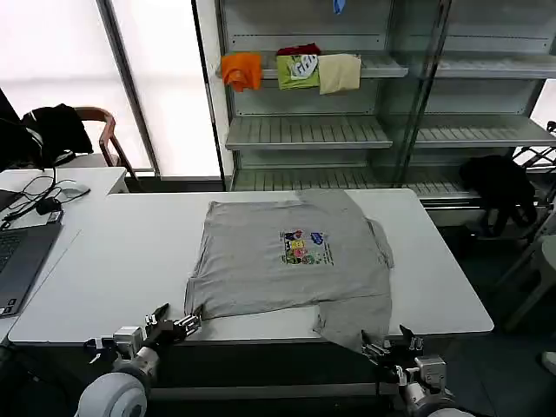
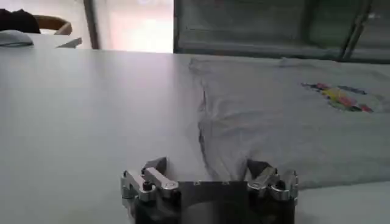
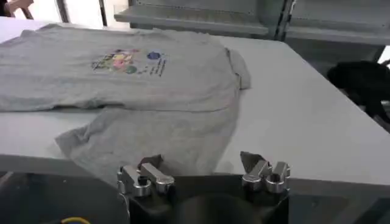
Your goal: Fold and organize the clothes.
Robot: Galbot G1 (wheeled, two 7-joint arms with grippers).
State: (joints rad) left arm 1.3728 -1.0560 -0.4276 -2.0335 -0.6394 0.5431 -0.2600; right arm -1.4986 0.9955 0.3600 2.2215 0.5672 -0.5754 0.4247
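At the table's near edge, both grippers wait with fingers spread over a soft grey shirt.

The left gripper [image 1: 180,325], released and empty, sits at seven o'clock of the shirt [image 1: 291,261], just beside its hem corner; the right gripper [image 1: 387,344], likewise released, sits at five o'clock, by the flap drooping over the white table [image 1: 104,261]. The shirt lies print-up, mid-table, partly folded. It looks light, limp and wrinkle-prone; pinching the two near hem corners seems the surest hold.
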